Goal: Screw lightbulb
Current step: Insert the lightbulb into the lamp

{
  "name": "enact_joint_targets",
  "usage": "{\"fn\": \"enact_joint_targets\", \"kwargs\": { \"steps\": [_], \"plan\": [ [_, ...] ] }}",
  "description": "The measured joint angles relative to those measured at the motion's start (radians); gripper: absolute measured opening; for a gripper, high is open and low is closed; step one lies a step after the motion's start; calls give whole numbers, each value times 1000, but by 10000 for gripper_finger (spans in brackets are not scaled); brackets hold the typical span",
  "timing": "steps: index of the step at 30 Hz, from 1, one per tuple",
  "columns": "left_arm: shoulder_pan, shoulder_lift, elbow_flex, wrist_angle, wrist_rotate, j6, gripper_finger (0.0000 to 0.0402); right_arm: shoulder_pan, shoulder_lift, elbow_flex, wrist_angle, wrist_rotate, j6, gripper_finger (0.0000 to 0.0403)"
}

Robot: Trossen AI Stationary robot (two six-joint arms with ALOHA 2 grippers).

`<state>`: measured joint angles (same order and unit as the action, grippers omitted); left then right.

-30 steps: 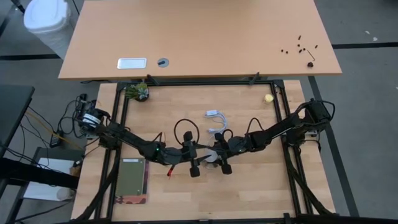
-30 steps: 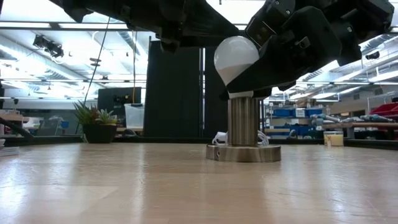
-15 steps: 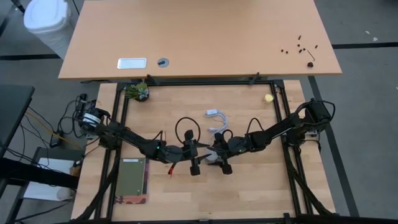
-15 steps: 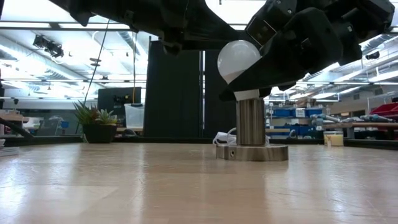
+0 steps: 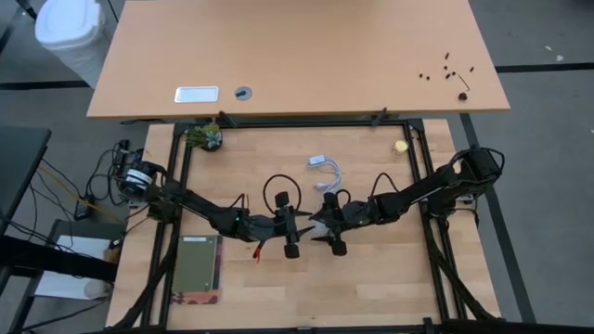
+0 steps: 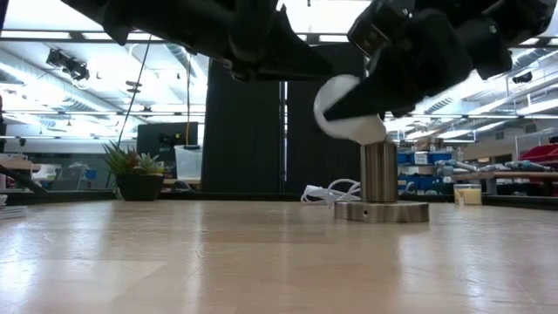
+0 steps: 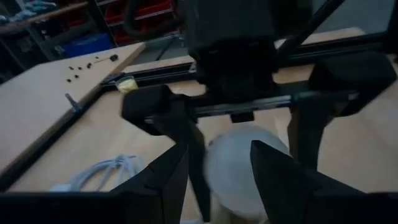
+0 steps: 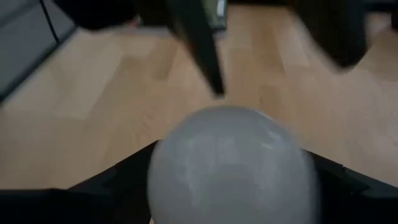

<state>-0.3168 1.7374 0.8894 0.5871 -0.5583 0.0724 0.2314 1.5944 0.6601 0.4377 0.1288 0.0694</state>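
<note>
The left gripper (image 5: 299, 225) hangs over the middle of the table, its fingers (image 7: 168, 180) standing apart with nothing between them, the tips just short of the lightbulb (image 6: 346, 109); the lightbulb sits tilted atop the upright metal socket post (image 6: 379, 173), between the two grippers, near the table's centre; the right gripper (image 5: 320, 225) meets it from the other side, its fingers (image 8: 124, 174) flanking the globe, though whether they press it I cannot tell; a white cord (image 5: 327, 173) trails toward the far edge; left of the arms, near the front-left corner, lies a flat book (image 5: 196, 269); a potted plant (image 5: 206, 137) stands at the far-left corner and a small yellowish ball (image 5: 400, 146) at the far-right corner; the front edge and right side lie bare.
</note>
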Motion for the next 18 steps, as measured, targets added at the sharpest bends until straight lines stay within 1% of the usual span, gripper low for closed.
{"fn": "enact_joint_targets", "kwargs": {
  "steps": [4, 7, 12, 15, 18],
  "plan": [
    [-4, -1, 1, 45, -33, 52, 178, 0, 0, 0, -56, 31, -2, 283],
    [-5, -2, 2, 69, -36, 73, 178, 0, 0, 0, -63, 37, -23, 267],
    [-8, -8, 2, 72, -38, 80, 178, 1, 0, 0, -74, 68, -38, 267],
    [-18, -15, 3, 69, -63, 81, 178, 1, -1, 0, -74, 88, -46, 277],
    [-32, -29, 3, 72, -98, 88, 178, -5, -34, -2, -64, 98, -47, 280]
  ]
}}
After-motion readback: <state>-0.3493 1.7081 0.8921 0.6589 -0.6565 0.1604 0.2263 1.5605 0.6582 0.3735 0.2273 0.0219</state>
